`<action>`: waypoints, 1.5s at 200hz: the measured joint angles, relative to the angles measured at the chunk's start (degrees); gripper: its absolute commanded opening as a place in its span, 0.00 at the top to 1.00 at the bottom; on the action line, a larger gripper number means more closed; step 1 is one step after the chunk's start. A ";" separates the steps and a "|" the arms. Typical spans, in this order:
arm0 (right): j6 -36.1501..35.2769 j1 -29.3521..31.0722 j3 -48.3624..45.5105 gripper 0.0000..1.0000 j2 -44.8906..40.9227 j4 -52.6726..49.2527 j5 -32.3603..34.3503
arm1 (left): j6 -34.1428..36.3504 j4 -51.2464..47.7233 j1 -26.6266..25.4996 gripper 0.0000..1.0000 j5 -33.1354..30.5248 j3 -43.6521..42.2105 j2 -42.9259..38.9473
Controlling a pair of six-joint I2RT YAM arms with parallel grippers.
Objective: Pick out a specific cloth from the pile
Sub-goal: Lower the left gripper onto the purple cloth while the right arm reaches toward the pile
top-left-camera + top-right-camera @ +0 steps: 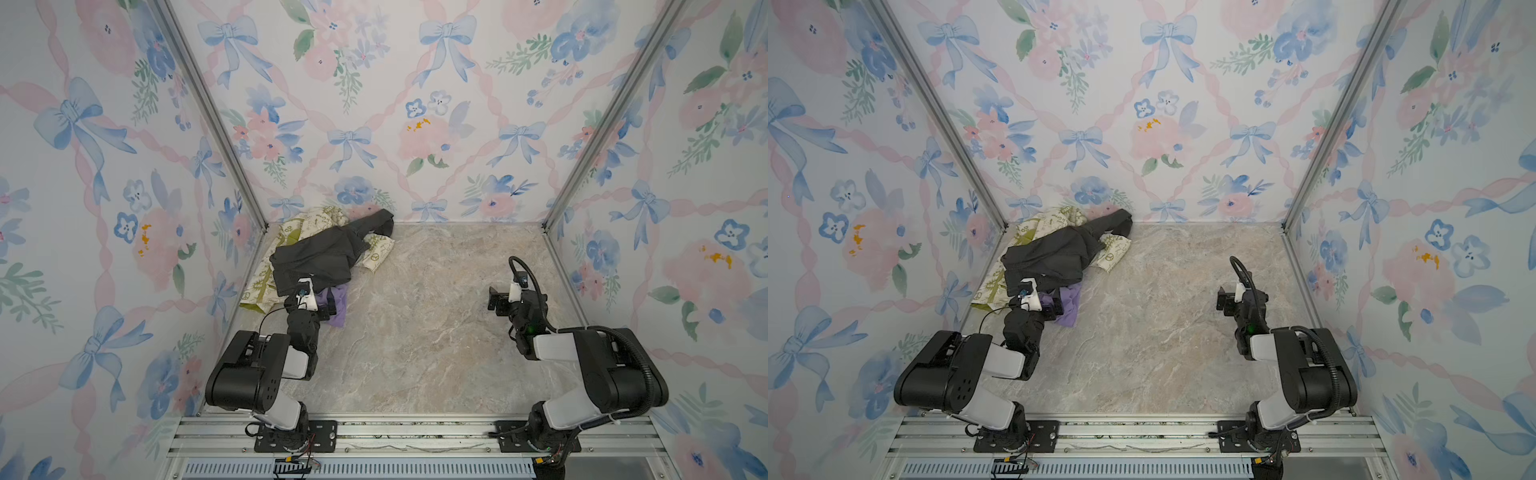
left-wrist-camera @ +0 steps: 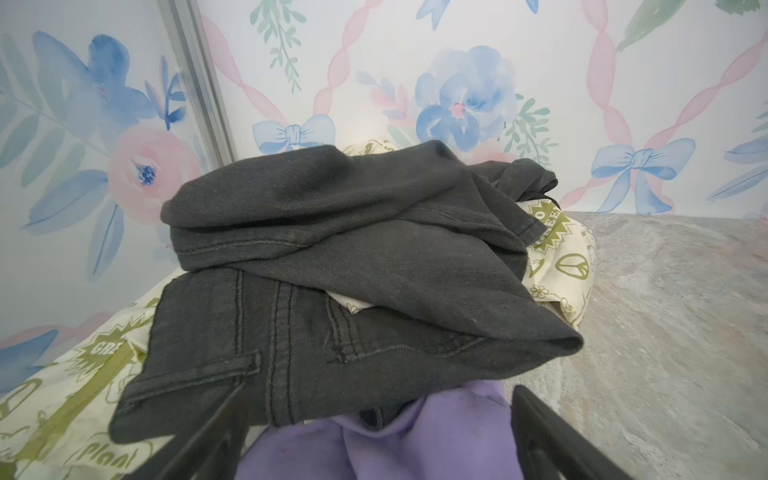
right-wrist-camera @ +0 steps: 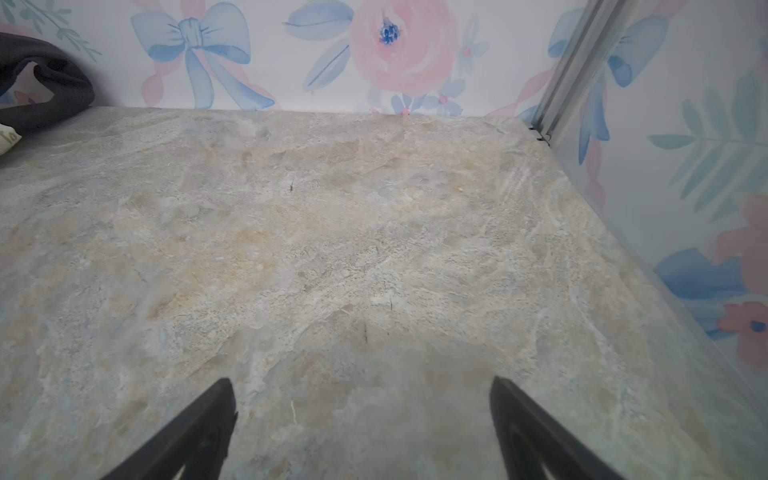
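Plainly, in both top views the lavender cloth (image 1: 341, 305) is seen at the near edge of the pile (image 1: 291, 249). It is partly buried under the dark grey garment (image 1: 320, 262), and the left gripper (image 1: 328, 309) is lowered right over it with its jaws spread. The right gripper (image 1: 496, 300) is held well apart over the bare table (image 1: 415, 340), likewise spread wide and empty. In the left wrist view, the hem of the dark grey garment is shown lying on the lavender cloth between the parted fingers (image 2: 216, 432), and the cream cloth (image 2: 75, 395) is just beside one of them. If the jaws were closed where they stand, the grey hem could be pinched together with the lavender fabric and the whole garment dragged along. Alternatively, only a shallow fold of the thin fabric might be caught and lost under the pull. In the right wrist view, nothing but table is seen between the open fingers, so the pile is not being held down from that side and could be shifted as one mass.
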 measured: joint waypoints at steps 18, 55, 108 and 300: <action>0.02 0.00 0.00 0.03 0.00 0.00 0.00 | 0.00 0.00 -0.02 0.02 -0.02 0.00 0.00; 0.00 0.00 0.00 0.03 0.00 0.00 0.00 | 0.39 0.00 -0.13 0.02 -0.42 0.00 0.00; 0.02 0.00 0.00 0.03 0.00 0.00 0.00 | 0.42 0.00 -0.28 0.02 -0.48 0.00 0.00; -4.50 8.48 20.00 0.03 -11.19 -29.40 9.44 | 1.88 -20.20 -5.79 0.02 -9.70 8.04 -16.59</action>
